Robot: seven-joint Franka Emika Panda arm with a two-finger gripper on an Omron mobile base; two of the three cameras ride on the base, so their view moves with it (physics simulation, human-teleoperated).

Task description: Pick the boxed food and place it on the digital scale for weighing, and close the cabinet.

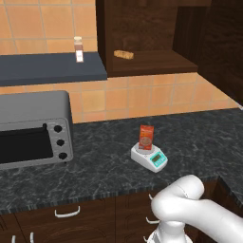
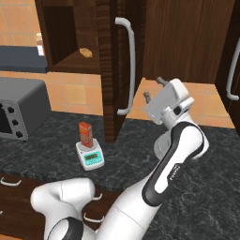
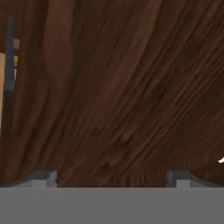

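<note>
The red-orange boxed food (image 1: pixel 146 137) (image 2: pixel 85 134) stands upright on the plate of the white digital scale (image 1: pixel 151 159) (image 2: pixel 91 158) with its teal front panel, on the dark counter. The brown cabinet door (image 2: pixel 110 70) stands open, edge-on towards me, its long silver handle (image 2: pixel 130 65) facing right. My gripper (image 2: pixel 154 88) is open and empty, raised just right of that handle and pointing at the door. In the hand view the fingertips (image 3: pixel 43 177) are spread wide against the dark wood of the cabinet (image 3: pixel 122 96), very close.
A grey toaster oven (image 1: pixel 33 128) sits at the left of the counter. A tan bread-like lump (image 1: pixel 124 54) lies inside the open cabinet, and a spice jar (image 1: pixel 79 49) stands on the dark shelf. Drawers with white handles (image 1: pixel 67 212) run below the counter edge.
</note>
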